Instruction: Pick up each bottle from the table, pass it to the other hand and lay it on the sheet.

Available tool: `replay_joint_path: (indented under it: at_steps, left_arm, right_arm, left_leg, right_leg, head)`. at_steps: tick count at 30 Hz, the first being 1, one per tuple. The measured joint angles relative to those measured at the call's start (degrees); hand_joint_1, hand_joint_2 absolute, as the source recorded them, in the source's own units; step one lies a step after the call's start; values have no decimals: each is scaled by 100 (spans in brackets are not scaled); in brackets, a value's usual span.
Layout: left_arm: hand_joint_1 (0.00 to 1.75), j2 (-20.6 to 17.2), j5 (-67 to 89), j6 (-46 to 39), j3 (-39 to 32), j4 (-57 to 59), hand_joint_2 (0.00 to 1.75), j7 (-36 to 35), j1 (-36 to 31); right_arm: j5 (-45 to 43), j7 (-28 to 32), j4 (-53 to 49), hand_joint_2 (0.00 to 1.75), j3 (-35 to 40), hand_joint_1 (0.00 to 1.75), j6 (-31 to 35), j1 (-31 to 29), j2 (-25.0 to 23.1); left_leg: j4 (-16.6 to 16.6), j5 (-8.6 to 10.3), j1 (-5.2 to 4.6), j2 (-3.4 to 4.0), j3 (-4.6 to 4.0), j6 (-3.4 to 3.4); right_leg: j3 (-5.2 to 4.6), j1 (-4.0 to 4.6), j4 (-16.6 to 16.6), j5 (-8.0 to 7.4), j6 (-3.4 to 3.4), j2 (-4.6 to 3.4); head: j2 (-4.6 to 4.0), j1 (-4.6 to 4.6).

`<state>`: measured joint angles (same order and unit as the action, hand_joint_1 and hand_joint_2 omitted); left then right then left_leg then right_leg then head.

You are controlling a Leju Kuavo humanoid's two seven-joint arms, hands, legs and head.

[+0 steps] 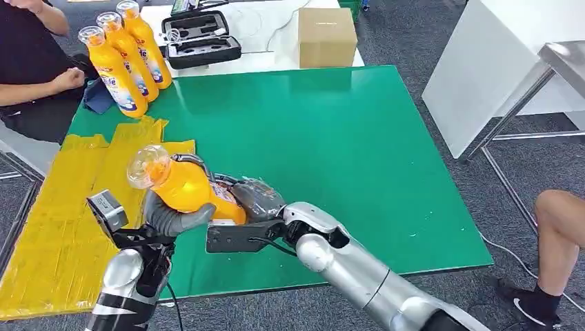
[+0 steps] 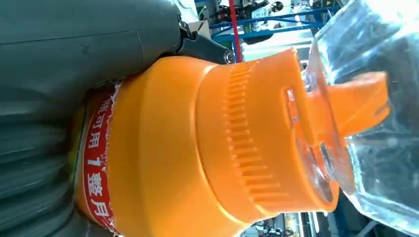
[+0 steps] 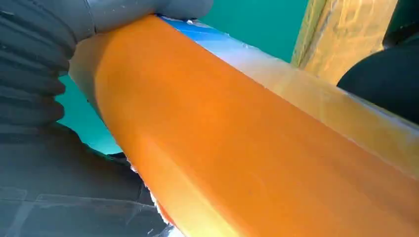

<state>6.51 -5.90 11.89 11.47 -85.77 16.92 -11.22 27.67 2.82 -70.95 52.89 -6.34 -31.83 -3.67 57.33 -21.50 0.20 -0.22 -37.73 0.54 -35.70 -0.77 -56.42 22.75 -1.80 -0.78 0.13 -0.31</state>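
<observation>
Both hands, left (image 1: 169, 217) and right (image 1: 252, 201), grip one bottle (image 1: 183, 186) tilted above the counter's (image 1: 331, 152) near edge (cap up-left, toward the sheet (image 1: 55, 227)), open green to its right

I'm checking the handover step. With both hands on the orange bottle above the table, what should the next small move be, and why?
Probably the right hand should let go. The left hand already wraps the bottle below its clear cap, and the yellow sheet lies right beside it on the left, so the left hand could then lay it there.
</observation>
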Motion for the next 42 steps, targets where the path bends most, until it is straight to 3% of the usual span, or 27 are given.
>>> replay_joint_path:
  at_steps: [1,9,17,22,32,37,42]
  left_arm:
    - [175,0,35,7,0,0,175,0,-10]
    - [175,-103,1159,-489,-64,-96,175,-26,-7]
    - [175,-689,3647,-964,-426,-105,175,-160,20]
    - [175,-905,3810,-990,-581,-22,175,-166,12]
    - [175,-992,3904,-1021,-625,2,175,-173,6]
    - [175,-1170,6466,-2005,-559,123,175,-862,-58]
    - [175,-1493,8419,-2318,-431,1338,175,-1770,-504]
  right_arm:
    - [70,-2,-42,0,-28,0,96,65,0]
    - [386,-22,-591,0,-576,0,532,557,120]
    - [553,4,-1484,0,-1616,0,583,925,424]
    - [544,11,-1722,0,-1882,0,548,1017,507]
    - [542,11,-1849,0,-1991,0,548,1083,546]
    - [537,13,-1937,0,-2026,0,533,1103,562]
    - [481,7,-1991,0,-2015,0,385,1061,568]
  left_leg:
    - [0,0,0,0,0,0]
    - [0,0,0,0,-4,0]
    - [0,0,0,1,-2,0]
    - [0,0,1,1,-4,0]
    - [0,0,0,1,-5,0]
    - [0,0,0,2,-3,0]
    - [-1,5,3,2,-3,-7]
  right_leg:
    - [0,0,0,0,0,0]
    - [-1,0,0,0,0,0]
    - [-2,1,0,0,0,-1]
    - [-3,1,-1,0,0,0]
    - [-3,0,0,0,0,0]
    - [-5,1,0,-1,0,-3]
    - [-3,7,-2,-2,2,-2]
  head:
    - [0,2]
    - [0,0]
    - [0,0]
    - [0,2]
    - [0,0]
    - [0,0]
    - [0,2]
